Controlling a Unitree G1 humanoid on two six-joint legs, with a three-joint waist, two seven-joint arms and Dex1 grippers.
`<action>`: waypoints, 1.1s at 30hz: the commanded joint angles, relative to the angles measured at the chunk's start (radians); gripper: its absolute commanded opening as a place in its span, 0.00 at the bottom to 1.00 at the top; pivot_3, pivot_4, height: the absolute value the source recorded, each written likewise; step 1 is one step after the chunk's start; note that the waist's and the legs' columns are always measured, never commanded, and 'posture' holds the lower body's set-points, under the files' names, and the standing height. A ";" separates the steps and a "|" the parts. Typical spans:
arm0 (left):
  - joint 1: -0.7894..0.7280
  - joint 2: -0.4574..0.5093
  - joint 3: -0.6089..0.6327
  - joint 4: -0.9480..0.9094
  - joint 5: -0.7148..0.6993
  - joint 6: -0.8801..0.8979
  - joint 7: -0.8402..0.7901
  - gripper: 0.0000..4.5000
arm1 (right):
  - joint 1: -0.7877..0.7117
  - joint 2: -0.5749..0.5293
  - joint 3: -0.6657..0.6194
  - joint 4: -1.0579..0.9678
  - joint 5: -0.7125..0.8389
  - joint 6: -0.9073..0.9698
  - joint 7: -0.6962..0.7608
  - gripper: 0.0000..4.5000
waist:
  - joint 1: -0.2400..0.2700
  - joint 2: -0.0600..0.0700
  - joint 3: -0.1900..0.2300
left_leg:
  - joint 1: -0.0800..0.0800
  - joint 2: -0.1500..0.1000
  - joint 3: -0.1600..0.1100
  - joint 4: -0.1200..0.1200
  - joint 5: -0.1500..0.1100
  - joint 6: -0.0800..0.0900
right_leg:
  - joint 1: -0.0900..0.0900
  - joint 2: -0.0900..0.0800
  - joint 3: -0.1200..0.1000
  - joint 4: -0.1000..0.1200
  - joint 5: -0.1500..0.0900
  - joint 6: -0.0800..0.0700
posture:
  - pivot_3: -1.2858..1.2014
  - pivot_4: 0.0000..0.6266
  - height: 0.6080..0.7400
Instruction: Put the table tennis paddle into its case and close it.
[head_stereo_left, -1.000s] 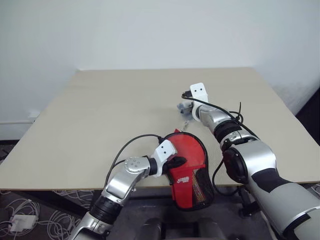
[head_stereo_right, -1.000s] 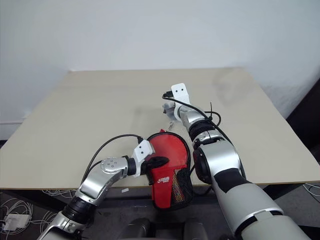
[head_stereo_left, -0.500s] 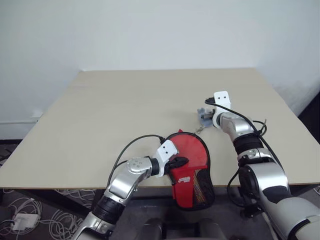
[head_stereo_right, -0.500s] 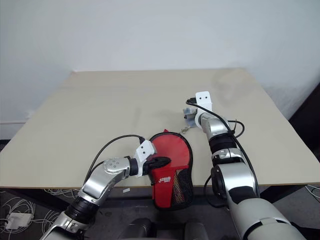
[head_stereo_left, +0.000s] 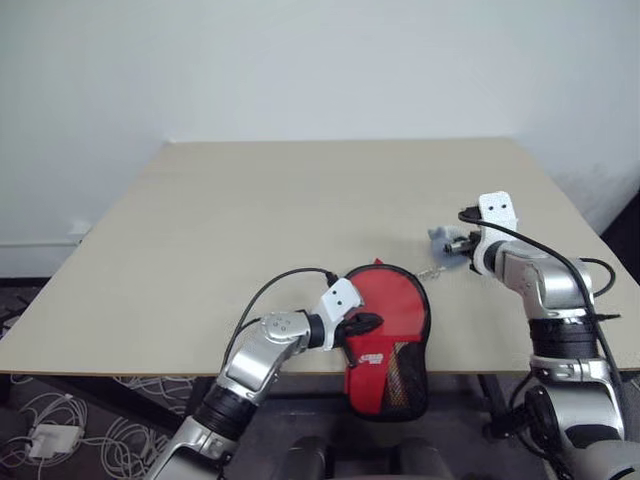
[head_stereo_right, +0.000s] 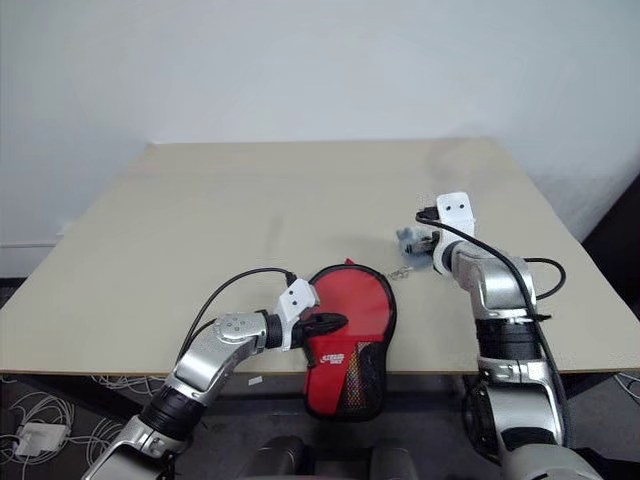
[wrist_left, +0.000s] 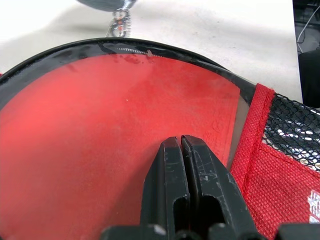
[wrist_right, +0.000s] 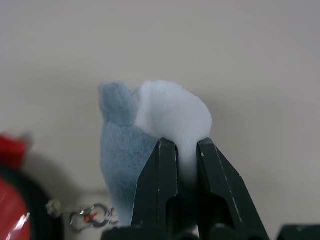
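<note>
Through the case's (head_stereo_left: 388, 330) clear window we see only red, probably the table tennis paddle's (wrist_left: 115, 135) blade, with its handle hidden under the fabric, while the right gripper's fingers (wrist_right: 162, 185) cover the lower part of the grey-blue plush (wrist_right: 150, 130), and the chain links (wrist_right: 92, 217) are too small to tell.

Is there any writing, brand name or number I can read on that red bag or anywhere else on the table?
White logo on the red case, just left of its black mesh pocket: a printed mark is there, but too small and blurred to read.
Plush charm on the zip chain: no writing to be seen.
Table: no writing or label on it.
</note>
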 joint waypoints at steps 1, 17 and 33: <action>0.007 0.009 -0.023 0.061 0.036 0.016 -0.002 0.00 | 0.000 -0.061 -0.013 -0.104 0.026 0.032 0.042 0.00 | 0.001 0.000 0.000 | 0.000 0.000 0.000 0.000 0.000 0.000 | 0.000 0.000 0.000 0.000 -0.001 0.001 | 0.52 0.00 0.96; -0.023 -0.009 -0.025 0.110 0.037 -0.007 -0.005 0.00 | 0.159 -0.263 -0.014 -0.287 0.172 -0.053 0.295 0.00 | 0.019 -0.001 0.001 | 0.000 0.000 0.000 0.005 -0.002 0.003 | 0.003 -0.001 -0.001 -0.002 -0.003 0.004 | 0.52 0.00 0.96; -0.034 -0.008 -0.022 0.125 0.039 -0.010 -0.007 0.00 | 0.379 -0.441 -0.071 -0.278 0.246 -0.296 0.538 0.00 | 0.032 -0.004 0.001 | -0.001 0.000 0.001 0.005 -0.003 0.003 | 0.004 -0.002 -0.001 -0.004 -0.003 0.005 | 0.52 0.00 0.96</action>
